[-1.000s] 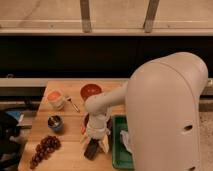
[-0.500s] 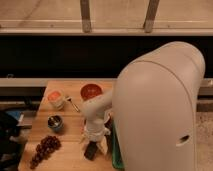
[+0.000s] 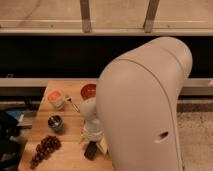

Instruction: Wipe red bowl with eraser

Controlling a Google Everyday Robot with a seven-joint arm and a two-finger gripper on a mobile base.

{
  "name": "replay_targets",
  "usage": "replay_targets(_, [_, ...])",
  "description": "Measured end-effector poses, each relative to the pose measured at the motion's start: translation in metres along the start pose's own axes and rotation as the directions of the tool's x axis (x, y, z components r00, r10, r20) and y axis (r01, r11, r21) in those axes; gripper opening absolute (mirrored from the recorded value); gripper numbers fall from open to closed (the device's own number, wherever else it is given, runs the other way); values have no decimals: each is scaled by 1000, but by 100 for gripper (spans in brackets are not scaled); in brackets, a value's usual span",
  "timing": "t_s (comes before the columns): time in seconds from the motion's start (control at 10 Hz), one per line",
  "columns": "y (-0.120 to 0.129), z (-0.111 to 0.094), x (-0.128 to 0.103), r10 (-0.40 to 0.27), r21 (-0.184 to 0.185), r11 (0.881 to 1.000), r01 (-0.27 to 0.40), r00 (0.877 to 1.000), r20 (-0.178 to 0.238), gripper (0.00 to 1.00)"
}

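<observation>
The red bowl (image 3: 88, 91) sits at the back of the wooden table (image 3: 67, 157), partly behind my arm. The eraser (image 3: 91, 150), a dark oblong block, lies on the table near the front edge. My gripper (image 3: 92, 140) hangs at the end of the white wrist right above the eraser, pointing down at it, and stands open. It is well in front of the bowl. The big white arm housing (image 3: 145, 110) hides everything to the right.
A white cup with an orange top (image 3: 56, 98) stands at the back left, with a thin metal-coloured tool (image 3: 74, 104) beside it. A small metal cup (image 3: 55, 122) and a cluster of dark grapes (image 3: 44, 148) lie on the left half. The table's left edge is close by.
The arm housing has swung left across the view, and it now covers the table's right side and the green tray. The gripper stays over the eraser, at the same height.
</observation>
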Motion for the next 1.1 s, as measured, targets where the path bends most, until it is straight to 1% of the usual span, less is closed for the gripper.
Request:
replay_targets(0.3, [-6, -3, -27, 10, 5, 1000, -10, 1000, -7, 80])
replay_targets(0.4, [-7, -3, -29, 11, 8, 1000, -11, 1000, -9, 79])
replay_targets(0.5, [-7, -2, -27, 6, 12, 1000, -6, 1000, -10, 74])
replay_targets(0.6, [-5, -2, -23, -6, 19, 1000, 6, 1000, -8, 62])
replay_targets(0.7, [-4, -1, -20, -13, 22, 1000, 13, 1000, -9, 54])
replay_targets(1.0, [0, 0, -9, -29, 30, 999, 30, 999, -18, 24])
replay_targets(1.1, [0, -1, -8, -31, 30, 999, 31, 999, -18, 15])
